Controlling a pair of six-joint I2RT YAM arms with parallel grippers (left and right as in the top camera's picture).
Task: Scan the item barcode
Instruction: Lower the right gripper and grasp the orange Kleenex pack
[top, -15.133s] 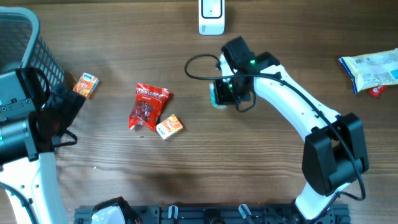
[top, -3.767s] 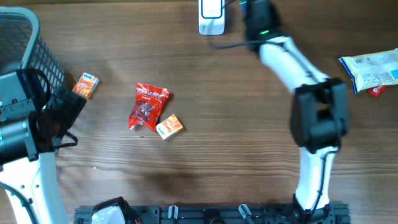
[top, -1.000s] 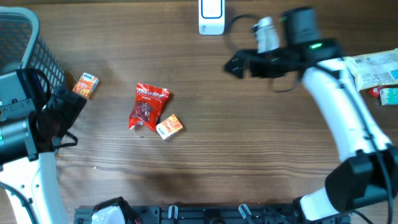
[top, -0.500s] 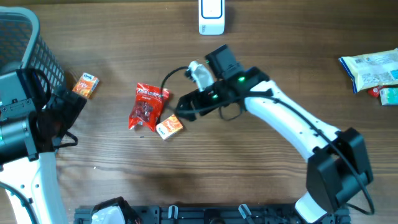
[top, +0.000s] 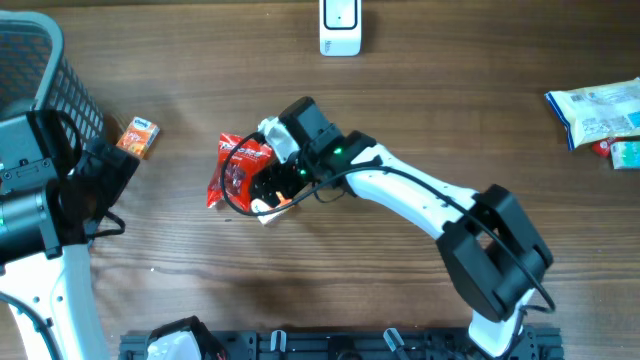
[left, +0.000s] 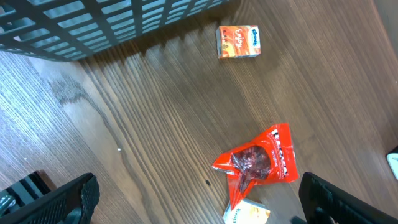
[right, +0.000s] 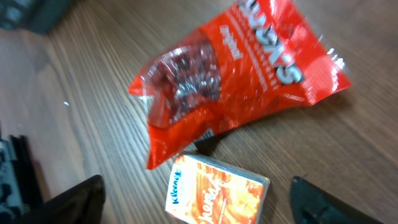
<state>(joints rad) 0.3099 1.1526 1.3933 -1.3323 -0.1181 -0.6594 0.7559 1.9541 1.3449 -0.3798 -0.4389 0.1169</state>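
So from overhead, the right gripper (top: 264, 190) has swung way over since a second ago, when it was up by the scanner (top: 340, 27) at the 12 o'clock edge of the table. Half a second back it was just at 3 o'clock of the red snack bag (top: 236, 168); now it hangs right over the orange tissue box (top: 271, 208), which sits at 5 o'clock of that bag, touching it. Bag, box and the second little orange box (top: 139, 136) near the basket (top: 45, 70) haven't budged as far as we can see, and the left arm is parked in the same spot at 9 o'clock. Left wrist view: the left gripper (left: 199, 196) has its fingers (left: 59, 198) spread wide with nothing between them, and the bag and both boxes lie on the wood below. Right wrist view: we see the two fingers (right: 71, 198) far apart at the bottom corners, so it's open, not gripping anything, with the tissue box lying between them at 6 o'clock and the bag crumpled above it at 12.
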